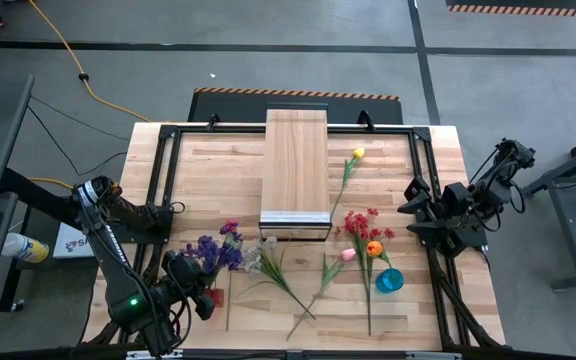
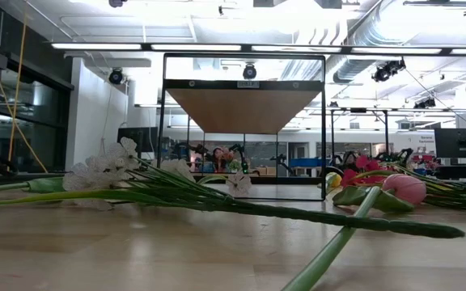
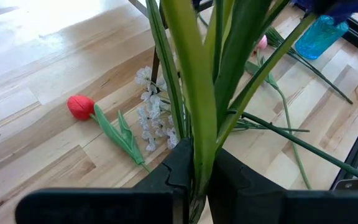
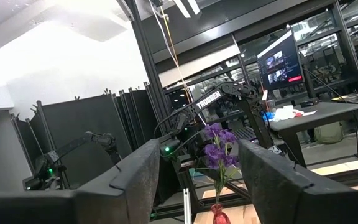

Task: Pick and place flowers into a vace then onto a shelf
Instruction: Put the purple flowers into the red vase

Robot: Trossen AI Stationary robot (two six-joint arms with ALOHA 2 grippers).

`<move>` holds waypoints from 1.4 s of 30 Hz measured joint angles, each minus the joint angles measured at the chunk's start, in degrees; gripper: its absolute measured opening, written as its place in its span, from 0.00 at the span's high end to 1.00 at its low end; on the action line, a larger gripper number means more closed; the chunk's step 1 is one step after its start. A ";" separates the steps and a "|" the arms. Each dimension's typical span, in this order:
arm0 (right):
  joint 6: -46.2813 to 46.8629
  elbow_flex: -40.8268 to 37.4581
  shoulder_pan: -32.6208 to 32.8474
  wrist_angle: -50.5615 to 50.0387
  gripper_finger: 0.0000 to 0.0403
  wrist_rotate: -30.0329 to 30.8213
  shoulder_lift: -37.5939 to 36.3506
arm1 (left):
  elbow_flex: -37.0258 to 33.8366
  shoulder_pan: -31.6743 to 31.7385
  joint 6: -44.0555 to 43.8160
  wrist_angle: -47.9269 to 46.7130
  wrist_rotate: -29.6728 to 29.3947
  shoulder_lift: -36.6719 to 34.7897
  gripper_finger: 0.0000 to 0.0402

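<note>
My left gripper (image 1: 204, 292) is at the table's near left, shut on a purple flower spray (image 1: 214, 252) whose blossoms (image 4: 219, 148) stand upright. My right gripper (image 4: 197, 180) hangs open at the right edge, beside its arm (image 1: 448, 215), touching nothing. The blue vase (image 1: 389, 280) stands near right. The pale wood shelf (image 1: 295, 170) stands in the far middle. A white spray (image 1: 264, 250), pink tulip (image 1: 348, 254), orange tulip (image 1: 374, 248), red spray (image 1: 364, 224) and yellow tulip (image 1: 358, 153) lie flat on the table. A red tulip (image 3: 79, 106) lies below the left gripper. My left gripper pinches the purple spray's green stems and leaves (image 3: 197, 146) between its two fingers (image 3: 173, 171), low on the stems. The stems run up and away from the fingers, with the purple blossoms (image 3: 328, 6) at the far end. The spray is lifted clear of the table.
Black frame rails (image 1: 163, 180) run along the table's left and right sides. Long green stems (image 2: 330, 217) cross the near middle of the tabletop. Bare wood lies to the left of the shelf (image 1: 218, 165).
</note>
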 joint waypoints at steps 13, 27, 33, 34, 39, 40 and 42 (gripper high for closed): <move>-0.02 0.00 0.00 0.00 0.47 0.00 -0.01 | 0.02 0.02 -0.44 0.18 1.54 0.00 0.83; -0.04 0.00 0.01 0.01 0.49 0.00 0.00 | 0.02 0.01 -0.48 0.68 4.98 0.00 0.83; -0.04 -0.02 0.02 0.02 0.49 0.00 -0.01 | 0.02 0.02 -0.48 0.63 5.49 0.00 0.83; -0.09 -0.02 0.02 0.01 0.49 0.00 0.00 | 0.02 0.02 -0.48 0.63 5.50 0.00 0.83; -1.01 -0.02 0.01 0.02 0.48 0.00 0.01 | 0.02 0.02 -0.44 0.50 5.50 0.00 0.83; -1.02 -0.02 0.02 0.02 0.48 0.01 0.01 | 0.02 0.02 -0.39 0.50 5.49 0.00 0.83; -1.02 -0.02 0.02 0.02 0.48 0.00 0.01 | 0.02 0.02 -0.22 0.46 5.49 0.00 0.83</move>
